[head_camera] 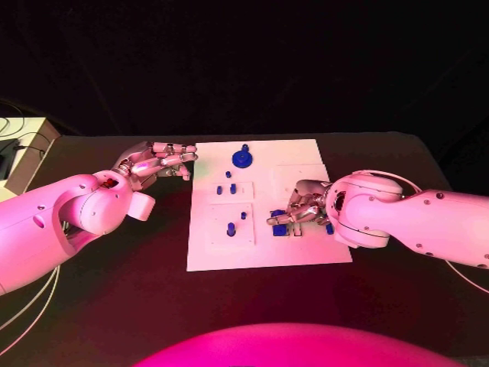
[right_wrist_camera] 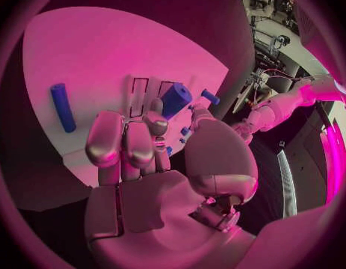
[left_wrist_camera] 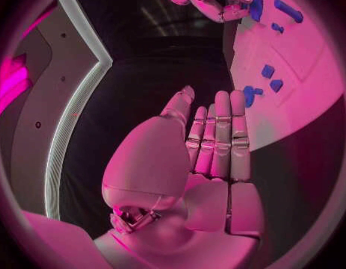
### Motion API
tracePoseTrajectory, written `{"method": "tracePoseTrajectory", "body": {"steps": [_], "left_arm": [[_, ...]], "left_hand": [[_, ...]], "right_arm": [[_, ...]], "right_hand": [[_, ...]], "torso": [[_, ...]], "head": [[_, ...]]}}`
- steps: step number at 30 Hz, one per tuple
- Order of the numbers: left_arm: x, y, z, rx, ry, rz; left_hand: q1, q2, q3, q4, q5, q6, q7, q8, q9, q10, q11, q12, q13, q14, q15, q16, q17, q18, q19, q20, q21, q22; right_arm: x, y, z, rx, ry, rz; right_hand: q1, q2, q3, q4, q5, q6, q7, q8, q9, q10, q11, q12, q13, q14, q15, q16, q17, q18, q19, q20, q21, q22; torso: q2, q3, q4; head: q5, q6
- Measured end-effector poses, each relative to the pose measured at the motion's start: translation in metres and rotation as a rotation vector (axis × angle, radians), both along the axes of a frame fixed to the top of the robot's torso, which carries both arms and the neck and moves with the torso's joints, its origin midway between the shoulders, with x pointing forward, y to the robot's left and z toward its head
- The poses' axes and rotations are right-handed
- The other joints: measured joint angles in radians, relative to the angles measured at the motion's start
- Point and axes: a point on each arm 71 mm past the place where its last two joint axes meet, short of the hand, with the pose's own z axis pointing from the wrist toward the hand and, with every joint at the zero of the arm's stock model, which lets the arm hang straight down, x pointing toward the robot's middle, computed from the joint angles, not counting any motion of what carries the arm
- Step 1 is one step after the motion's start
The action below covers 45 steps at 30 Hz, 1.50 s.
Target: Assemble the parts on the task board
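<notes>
Right robot hand at the parts, left robot hand idle beside the task board.

The right robot hand (head_camera: 296,212) pinches a blue cylindrical part (right_wrist_camera: 175,98) over the task board (head_camera: 269,256). The left robot hand (head_camera: 157,162), fingers straight and pressed together, holds nothing, above the black counter (head_camera: 124,306) just off the board's far left corner. Small blue parts (head_camera: 231,228) lie on the board.

Head camera overhead; wrist cameras behind hands

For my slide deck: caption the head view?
Right hand works blue parts on the task board; left hand waits beside it.
</notes>
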Motion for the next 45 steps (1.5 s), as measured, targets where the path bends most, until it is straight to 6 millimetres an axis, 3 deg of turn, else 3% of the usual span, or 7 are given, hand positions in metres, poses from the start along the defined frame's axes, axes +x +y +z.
{"method": "tracePoseTrajectory", "body": {"steps": [13,24,27,29,31,35,45], "left_arm": [[0.0,0.0,0.0,0.0,0.001,0.0],[0.0,0.001,-0.001,0.001,0.002,0.0],[0.0,0.001,-0.001,0.001,0.002,0.0],[0.0,0.001,-0.001,0.001,0.003,0.0],[0.0,0.001,-0.002,0.001,0.003,0.0],[0.0,0.001,-0.002,0.001,0.004,0.0],[0.0,0.001,-0.002,0.001,0.005,-0.001]], "left_hand": [[0.0,0.0,0.0,0.0,0.0,0.0,0.0,0.0,0.0,0.0,0.0,0.0,0.0,0.0,0.0,0.0,0.0,0.0,0.0,0.0,0.0,0.0],[0.0,0.0,0.0,0.0,0.0,0.0,0.0,0.0,0.0,0.0,0.0,0.0,0.0,0.0,0.0,0.0,0.0,0.0,0.0,0.0,0.0,0.0],[0.0,0.0,0.0,0.0,0.0,0.0,0.0,0.0,0.0,0.0,0.0,0.0,0.0,0.0,0.0,0.0,0.0,0.0,0.0,0.0,0.0,0.0],[0.0,0.0,0.0,0.0,0.0,0.0,0.0,0.0,0.0,0.0,0.0,0.0,0.0,0.0,0.0,0.0,0.0,0.0,0.0,0.0,0.0,0.0],[0.0,0.0,0.0,0.0,0.0,-0.002,0.002,0.0,0.0,0.0,0.0,0.0,0.0,0.0,0.0,0.0,0.0,0.0,0.0,0.0,-0.005,0.001],[0.0,0.0,0.0,0.0,0.0,-0.004,0.004,0.0,0.0,0.0,0.0,0.0,0.0,0.0,0.0,0.0,0.0,0.0,0.0,0.0,-0.005,0.002],[0.0,0.0,0.0,0.0,0.0,-0.004,0.004,0.0,0.0,0.0,0.0,0.0,0.0,0.0,0.0,0.0,0.0,0.0,0.0,0.0,-0.006,0.002]], "right_arm": [[-0.005,-0.016,0.005,0.022,-0.039,-0.02],[-0.012,-0.026,0.009,0.073,-0.054,-0.001],[-0.014,-0.027,0.009,0.086,-0.049,0.006],[-0.017,-0.026,0.008,0.093,-0.044,0.012],[-0.018,-0.025,0.007,0.101,-0.039,0.019],[-0.021,-0.024,0.005,0.107,-0.03,0.028],[-0.019,-0.02,-0.002,0.102,-0.026,0.032]], "right_hand": [[0.001,0.057,-0.078,-0.027,0.022,0.0,0.0,0.0,0.004,0.0,0.0,0.001,0.002,0.0,0.0,0.0,0.004,0.0,0.0,0.0,0.005,0.0],[0.019,0.114,-0.097,-0.163,0.036,0.0,0.0,0.004,0.008,0.004,-0.004,0.009,0.007,0.0,0.0,0.0,0.006,0.0,0.0,0.0,0.009,0.0],[0.026,0.12,-0.096,-0.18,0.036,0.002,-0.002,0.004,0.009,0.004,-0.004,0.014,0.009,0.0,0.0,0.0,0.008,0.0,0.0,0.0,0.013,0.001],[0.045,0.101,-0.071,-0.196,0.034,0.004,-0.004,0.011,0.012,0.004,-0.004,0.014,0.009,0.0,0.0,0.0,0.008,0.0,0.0,0.0,0.013,0.001],[0.068,0.061,0.014,-0.179,0.02,0.004,-0.004,0.012,0.015,0.004,-0.004,0.014,0.01,0.0,0.0,0.0,0.008,0.0,0.0,0.0,0.013,0.001],[0.085,0.045,0.039,-0.188,0.02,0.004,-0.004,0.016,0.017,0.004,-0.004,0.014,0.011,0.0,0.0,0.0,0.009,0.0,0.0,0.0,0.013,0.0],[0.098,0.109,0.002,-0.259,0.057,0.004,-0.004,0.02,0.022,0.004,-0.004,0.018,0.012,0.0,0.0,0.0,0.01,0.0,0.0,0.0,0.017,0.0]], "torso": [[0.0,0.0011,-0.001],[0.0,0.0019,-0.0015],[0.0,0.0017,-0.0015],[0.0,0.0013,-0.0015],[0.0,0.0013,-0.0015],[0.0,0.0007,-0.0012],[0.0,-0.0006,0.0008]], "head": [[0.001,0.003],[0.0,0.007],[-0.001,0.008],[-0.002,0.008],[-0.003,0.008],[-0.004,0.008],[-0.005,0.008]]}}
